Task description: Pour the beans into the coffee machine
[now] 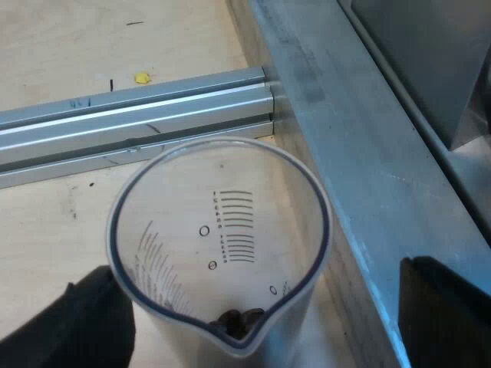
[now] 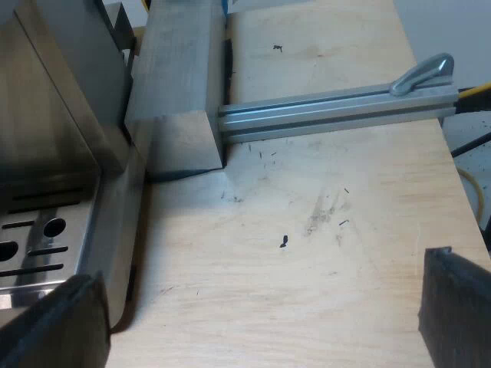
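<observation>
Your left gripper [image 1: 265, 272] brackets, unclosed, the measuring glass [image 1: 222, 222] standing on the tabletop [image 1: 46, 222] beside the metal rail [image 1: 138, 115], right gripper [image 2: 261, 268] also released; glass looks light, stiff, slick plastic, few beans [image 1: 238, 322] inside, so squeeze mid-wall gently.

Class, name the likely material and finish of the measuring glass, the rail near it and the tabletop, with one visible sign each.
Measuring glass: clear plastic, probably; see-through wall, printed scale. Rail: matt aluminium, seemingly; grey, grooved. Tabletop: bare plywood, likely; pale grain.
</observation>
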`<state>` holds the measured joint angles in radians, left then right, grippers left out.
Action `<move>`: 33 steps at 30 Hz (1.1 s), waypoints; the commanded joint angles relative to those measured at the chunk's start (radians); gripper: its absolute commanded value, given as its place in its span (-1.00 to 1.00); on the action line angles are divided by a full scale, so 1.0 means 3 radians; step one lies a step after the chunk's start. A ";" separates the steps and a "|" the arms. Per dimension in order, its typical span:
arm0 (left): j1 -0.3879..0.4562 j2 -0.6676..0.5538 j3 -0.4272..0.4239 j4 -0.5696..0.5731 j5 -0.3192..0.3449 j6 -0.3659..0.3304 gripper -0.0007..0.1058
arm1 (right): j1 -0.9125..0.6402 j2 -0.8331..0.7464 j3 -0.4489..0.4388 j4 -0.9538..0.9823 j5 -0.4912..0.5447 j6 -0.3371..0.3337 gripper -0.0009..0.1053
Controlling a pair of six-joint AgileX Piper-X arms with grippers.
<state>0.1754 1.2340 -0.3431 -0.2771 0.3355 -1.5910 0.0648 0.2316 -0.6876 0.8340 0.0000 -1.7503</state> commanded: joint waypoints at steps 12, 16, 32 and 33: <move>0.0008 0.0032 -0.0087 -0.0047 0.0067 0.0008 0.36 | -0.0003 -0.0021 -0.0041 0.0004 0.0000 -0.0010 0.56; 0.0008 0.0104 -0.0169 -0.0046 0.0081 0.0002 0.36 | -0.0003 -0.0021 -0.0041 0.0004 0.0000 -0.0010 0.56; -0.0137 0.0151 -0.0205 0.0136 0.0040 0.0071 0.36 | -0.0003 -0.0021 -0.0041 0.0004 0.0000 -0.0010 0.56; -0.0137 0.0151 -0.0205 0.0133 0.0040 0.0071 0.36 | -0.0003 -0.0021 -0.0041 0.0004 0.0000 -0.0010 0.56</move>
<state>0.1391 1.2782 -0.4009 -0.2378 0.3508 -1.5721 0.0648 0.2316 -0.6876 0.8340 0.0000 -1.7503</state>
